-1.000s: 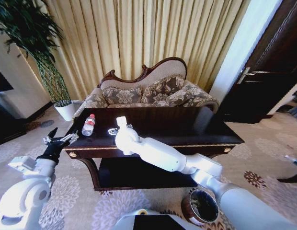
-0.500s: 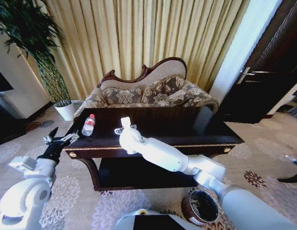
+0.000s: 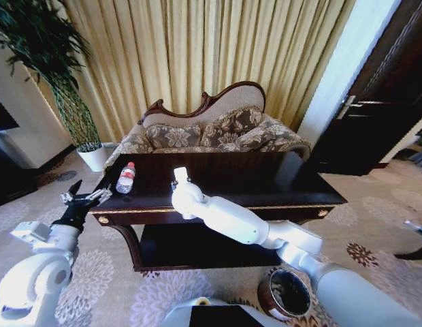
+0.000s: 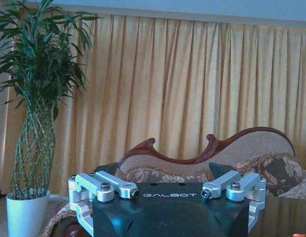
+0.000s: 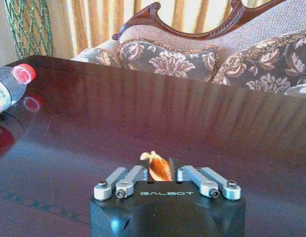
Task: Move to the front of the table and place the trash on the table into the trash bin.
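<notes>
On the dark table (image 3: 252, 180) with gold trim, a clear bottle (image 3: 126, 177) with a red cap lies near the left end. My right gripper (image 3: 181, 180) hovers low over the table's front middle, to the right of the bottle. In the right wrist view this gripper (image 5: 160, 174) is shut on an orange scrap (image 5: 157, 165) just above the glossy table top (image 5: 143, 113), with the bottle (image 5: 7, 89) off to one side. My left gripper (image 3: 85, 198) is held open beside the table's left front corner, its fingers (image 4: 118, 187) spread with nothing between them. The brown trash bin (image 3: 286, 293) stands on the carpet at lower right.
A patterned sofa (image 3: 211, 133) stands behind the table before yellow curtains. A potted plant (image 3: 75, 109) is at the left and a dark door (image 3: 381, 102) at the right. The table has a lower shelf (image 3: 197, 248).
My right gripper has shifted a little to the right over the table top, and its fingers have drawn together. The left arm and the bottle have stayed put.
</notes>
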{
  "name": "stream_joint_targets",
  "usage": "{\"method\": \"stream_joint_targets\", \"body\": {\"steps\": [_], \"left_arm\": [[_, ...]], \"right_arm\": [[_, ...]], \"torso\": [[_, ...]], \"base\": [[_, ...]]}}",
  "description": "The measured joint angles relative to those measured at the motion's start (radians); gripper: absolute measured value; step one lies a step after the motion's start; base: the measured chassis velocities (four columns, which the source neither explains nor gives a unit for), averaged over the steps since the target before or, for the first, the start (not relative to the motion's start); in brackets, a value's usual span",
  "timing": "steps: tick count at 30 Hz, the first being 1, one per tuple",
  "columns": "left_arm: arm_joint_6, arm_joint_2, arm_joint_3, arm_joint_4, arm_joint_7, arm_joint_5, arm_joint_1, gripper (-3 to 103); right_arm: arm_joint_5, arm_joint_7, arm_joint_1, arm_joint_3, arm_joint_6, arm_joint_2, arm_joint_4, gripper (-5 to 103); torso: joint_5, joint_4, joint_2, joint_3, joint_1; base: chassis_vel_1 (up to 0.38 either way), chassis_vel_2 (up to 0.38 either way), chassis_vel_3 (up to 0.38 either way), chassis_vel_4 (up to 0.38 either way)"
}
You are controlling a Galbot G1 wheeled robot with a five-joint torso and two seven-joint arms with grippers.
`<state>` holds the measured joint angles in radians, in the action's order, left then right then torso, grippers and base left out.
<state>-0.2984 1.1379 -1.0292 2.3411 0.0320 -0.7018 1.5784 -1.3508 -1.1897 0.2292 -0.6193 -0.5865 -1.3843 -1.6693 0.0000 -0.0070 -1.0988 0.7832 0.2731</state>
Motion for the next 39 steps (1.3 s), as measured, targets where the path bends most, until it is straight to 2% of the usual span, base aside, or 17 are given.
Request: {"method": "stream_joint_targets", "body": {"steps": [2, 3, 6, 13, 20, 22, 23, 25, 27, 28, 30, 31, 32, 33, 34, 36, 39], "left_arm": [[0.000, -0.001, -0.002, 0.000, 0.000, -0.001, -0.001, 100], [0.000, -0.001, -0.002, 0.000, 0.000, -0.001, -0.001, 100], [0.000, -0.002, -0.003, 0.000, 0.000, -0.001, -0.002, 100], [0.000, -0.001, -0.003, -0.001, 0.000, -0.002, -0.004, 100], [0.000, -0.005, -0.007, -0.007, 0.000, -0.005, -0.008, 100], [0.000, -0.007, -0.016, -0.010, 0.001, -0.014, -0.012, 100], [0.000, -0.007, -0.016, -0.010, 0.001, -0.014, -0.012, 100], [0.000, -0.009, -0.019, -0.013, 0.001, -0.017, -0.016, 100], [0.000, -0.013, -0.022, -0.021, 0.000, -0.019, -0.023, 100], [0.000, -0.013, -0.022, -0.021, 0.000, -0.019, -0.023, 100], [0.000, -0.017, -0.021, -0.023, -0.001, -0.020, -0.027, 100], [0.000, -0.017, -0.021, -0.023, -0.001, -0.020, -0.027, 100], [0.000, -0.018, -0.020, -0.023, -0.001, -0.020, -0.028, 100], [0.001, -0.020, -0.019, -0.022, -0.002, -0.020, -0.028, 100], [0.001, -0.020, -0.019, -0.022, -0.002, -0.020, -0.028, 100], [0.001, -0.027, -0.014, -0.022, -0.005, -0.019, -0.028, 100], [0.001, -0.031, -0.011, -0.022, -0.006, -0.019, -0.030, 100]], "right_arm": [[0.001, 0.000, 0.000, -0.001, 0.000, 0.002, -0.002, 14], [0.001, 0.000, 0.000, -0.001, 0.000, 0.002, -0.002, 14], [0.003, 0.001, 0.000, -0.001, 0.000, 0.003, -0.004, 2], [0.015, 0.009, 0.000, 0.002, 0.004, 0.009, -0.014, 1], [0.134, 0.099, 0.003, 0.068, 0.063, 0.049, -0.050, 1], [0.213, 0.178, 0.021, 0.114, 0.097, 0.108, -0.085, 1], [0.213, 0.178, 0.021, 0.114, 0.097, 0.108, -0.085, 1], [0.252, 0.229, 0.039, 0.148, 0.113, 0.151, -0.110, 1], [0.295, 0.309, 0.087, 0.228, 0.137, 0.235, -0.158, 1], [0.295, 0.309, 0.087, 0.228, 0.137, 0.235, -0.158, 1], [0.328, 0.367, 0.142, 0.301, 0.147, 0.300, -0.183, 1], [0.328, 0.367, 0.142, 0.301, 0.147, 0.300, -0.183, 1], [0.347, 0.397, 0.171, 0.332, 0.152, 0.329, -0.190, 1], [0.379, 0.462, 0.229, 0.391, 0.162, 0.386, -0.206, 1], [0.379, 0.462, 0.229, 0.391, 0.162, 0.386, -0.206, 1], [0.421, 0.560, 0.337, 0.506, 0.180, 0.482, -0.238, 1], [0.452, 0.601, 0.386, 0.558, 0.193, 0.521, -0.251, 1]], "torso": [[0.0000, -0.0001, 0.000, 0.000, 0.000], [0.0000, -0.0001, 0.000, 0.000, 0.000], [0.0000, 0.0000, 0.000, 0.000, 0.000], [0.0000, 0.0000, 0.000, 0.000, 0.000], [0.0001, 0.0004, 0.000, 0.000, 0.000], [0.0001, 0.0002, 0.000, 0.000, 0.000], [0.0001, 0.0002, 0.000, 0.000, 0.000], [0.0002, -0.0001, 0.000, 0.000, 0.000], [0.0003, -0.0005, 0.000, 0.000, 0.000], [0.0003, -0.0005, 0.000, 0.000, 0.000], [0.0004, 0.0001, 0.000, 0.000, 0.000], [0.0004, 0.0001, 0.000, 0.000, 0.000], [0.0004, 0.0000, 0.000, 0.000, 0.000], [0.0003, 0.0003, 0.000, 0.000, 0.000], [0.0003, 0.0003, 0.000, 0.000, 0.000], [0.0006, -0.0004, 0.000, 0.000, 0.000], [0.0005, -0.0004, 0.000, 0.000, 0.000]], "base": [[0.000, 0.000, 0.000, 0.000], [0.000, 0.000, 0.000, 0.000], [0.000, 0.000, 0.000, 0.000], [0.000, 0.000, 0.000, 0.000], [0.000, 0.000, 0.000, 0.000], [0.000, 0.000, 0.000, 0.000], [0.000, 0.000, 0.000, 0.000], [0.000, 0.000, 0.000, 0.000], [0.000, 0.000, 0.000, 0.000], [0.000, 0.000, 0.000, 0.000], [0.000, 0.000, 0.000, 0.000], [0.000, 0.000, 0.000, 0.000], [0.000, 0.000, 0.000, 0.000], [0.000, 0.000, 0.000, 0.000], [0.000, 0.000, 0.000, 0.000], [0.000, 0.000, 0.000, 0.000], [0.000, 0.000, 0.000, 0.000]]}}
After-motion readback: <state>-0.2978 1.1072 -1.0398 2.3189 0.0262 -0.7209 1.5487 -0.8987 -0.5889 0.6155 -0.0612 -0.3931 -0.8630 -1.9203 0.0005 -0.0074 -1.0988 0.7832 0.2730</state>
